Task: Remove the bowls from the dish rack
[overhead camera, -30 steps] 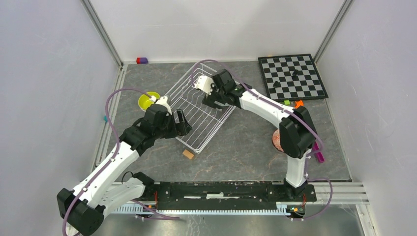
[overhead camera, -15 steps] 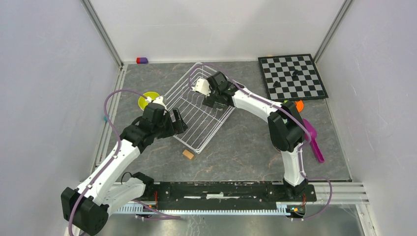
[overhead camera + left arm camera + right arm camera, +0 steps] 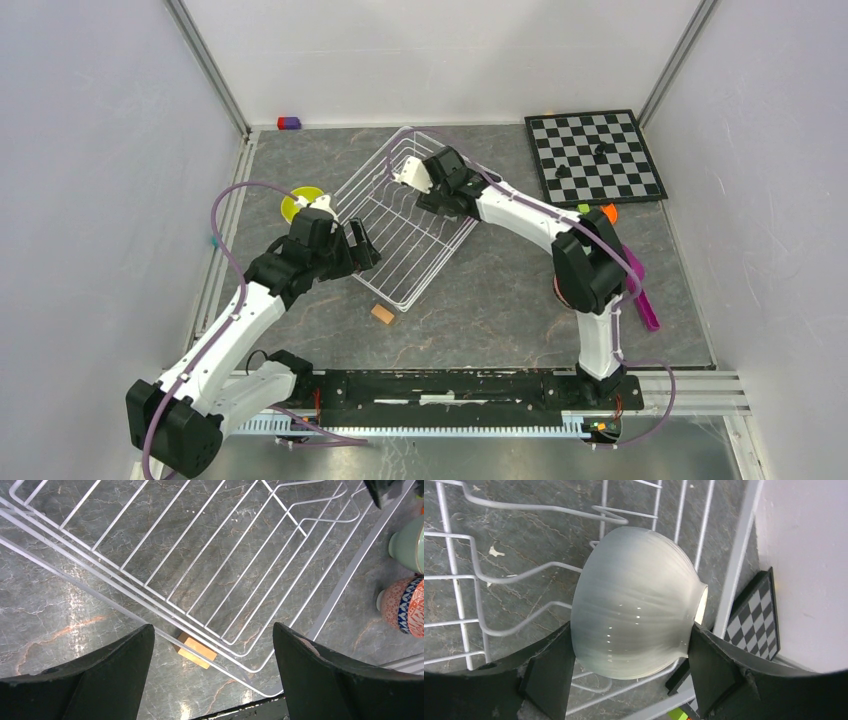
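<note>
From above, the right claw [image 3: 418, 180] is at the far end of the dish rack [image 3: 405, 235], clamped on a white bowl [image 3: 408, 172]. The left claw [image 3: 362, 245] hovers at the rack's near-left rim. A yellow-green bowl [image 3: 298, 206] sits on the counter [image 3: 500, 300] left of the rack.

Left wrist: its fingers are spread and empty over the rack's near corner. A pale green bowl [image 3: 410, 542] and a speckled pink bowl [image 3: 392, 602] stand outside the rack's side rim.

Right wrist: the white bowl lies sideways over the rack's prongs, pinched across its glossy belly. It could slip, or its foot could snag a prong and drag the unheld rack.
</note>
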Robot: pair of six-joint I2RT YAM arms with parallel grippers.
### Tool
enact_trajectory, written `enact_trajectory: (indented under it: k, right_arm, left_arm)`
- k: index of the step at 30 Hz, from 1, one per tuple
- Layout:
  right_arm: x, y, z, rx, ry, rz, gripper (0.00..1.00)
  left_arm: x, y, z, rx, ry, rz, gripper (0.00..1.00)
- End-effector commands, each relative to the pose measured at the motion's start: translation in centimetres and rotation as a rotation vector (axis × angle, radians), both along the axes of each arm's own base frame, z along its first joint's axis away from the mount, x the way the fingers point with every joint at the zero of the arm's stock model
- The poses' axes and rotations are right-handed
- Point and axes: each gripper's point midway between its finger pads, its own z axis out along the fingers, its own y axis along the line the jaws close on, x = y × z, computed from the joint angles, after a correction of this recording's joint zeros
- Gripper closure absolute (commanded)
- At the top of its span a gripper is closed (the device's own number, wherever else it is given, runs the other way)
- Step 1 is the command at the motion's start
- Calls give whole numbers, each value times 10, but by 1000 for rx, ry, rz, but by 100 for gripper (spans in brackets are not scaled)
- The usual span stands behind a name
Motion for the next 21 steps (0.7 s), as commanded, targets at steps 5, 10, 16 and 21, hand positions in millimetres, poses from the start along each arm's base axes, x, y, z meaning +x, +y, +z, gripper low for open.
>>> enact_trajectory:
  k: [5, 10, 16, 21]
  right_arm:
    - [11, -22, 122, 257, -304, -179, 80]
    - [3, -26, 149, 431, -300, -186, 81]
    - [-17, -44, 164, 700, -211, -190, 83]
    - [-43, -67, 157, 868, -106, -204, 83]
  left_arm:
    - [4, -6, 11, -59, -32, 8, 6]
    - [3, -6, 10, -54, -27, 6, 6]
    - [3, -5, 11, -57, -33, 14, 6]
    - [2, -7, 8, -71, -28, 12, 6]
